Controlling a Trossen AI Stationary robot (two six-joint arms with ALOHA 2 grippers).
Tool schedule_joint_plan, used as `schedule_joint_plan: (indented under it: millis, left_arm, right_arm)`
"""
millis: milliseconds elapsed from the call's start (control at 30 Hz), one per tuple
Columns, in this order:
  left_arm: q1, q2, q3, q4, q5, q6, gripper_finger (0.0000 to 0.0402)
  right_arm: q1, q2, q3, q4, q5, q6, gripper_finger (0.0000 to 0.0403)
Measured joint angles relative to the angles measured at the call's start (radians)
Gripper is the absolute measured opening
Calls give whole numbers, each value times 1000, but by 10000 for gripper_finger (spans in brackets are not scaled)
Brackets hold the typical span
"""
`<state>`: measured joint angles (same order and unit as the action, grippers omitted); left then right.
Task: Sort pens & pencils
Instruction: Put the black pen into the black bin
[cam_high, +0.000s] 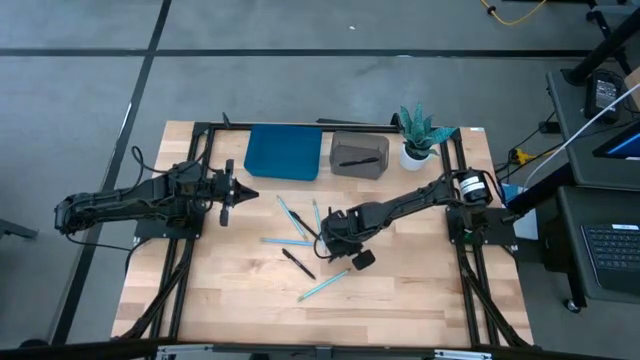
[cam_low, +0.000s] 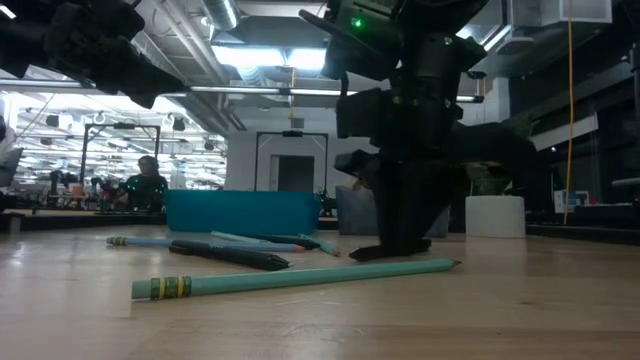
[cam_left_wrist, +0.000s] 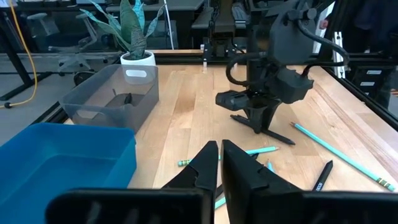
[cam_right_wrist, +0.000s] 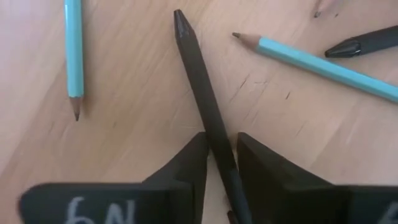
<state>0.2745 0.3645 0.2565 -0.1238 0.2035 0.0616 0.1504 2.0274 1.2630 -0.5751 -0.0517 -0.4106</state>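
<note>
Several light-blue pencils (cam_high: 285, 241) and black pens (cam_high: 298, 263) lie scattered flat on the wooden table's middle. My right gripper (cam_right_wrist: 222, 155) points down at the table, open, its two fingers standing close on either side of one black pen (cam_right_wrist: 202, 81) that lies flat on the wood; the same gripper (cam_high: 335, 235) is near the table's centre. Another pencil (cam_low: 290, 277) lies nearest the front edge. One black pen (cam_high: 352, 161) lies inside the grey bin (cam_high: 359, 154). My left gripper (cam_left_wrist: 219, 162) hangs shut above the table's left side, holding nothing.
A blue bin (cam_high: 283, 151) stands at the far edge, left of the grey bin. A potted plant (cam_high: 418, 135) in a white pot stands at the far right. Two pencils (cam_right_wrist: 73, 50) and another pen (cam_right_wrist: 367, 40) lie close around the right gripper.
</note>
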Motion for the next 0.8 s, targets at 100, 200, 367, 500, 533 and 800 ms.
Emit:
schedule_joint_plan:
  millis: [100,200,367,500,533,800]
  left_arm:
    - [0,0,0,0,0,0,21]
    - [0,0,0,0,0,0,20]
    - [0,0,0,0,0,0,9]
    - [0,0,0,-2,0,1,1]
    - [0,0,0,-3,0,1,2]
    - [0,0,0,-3,0,26,17]
  right_arm:
    - [-9,0,-1,1,-5,40,47]
    - [-19,0,-1,3,-22,59,29]
    - [-29,0,-2,8,-49,69,29]
    - [-32,0,-3,9,-51,80,29]
    - [-32,0,-2,9,-51,82,29]
    - [-33,10,68,-52,-73,82,29]
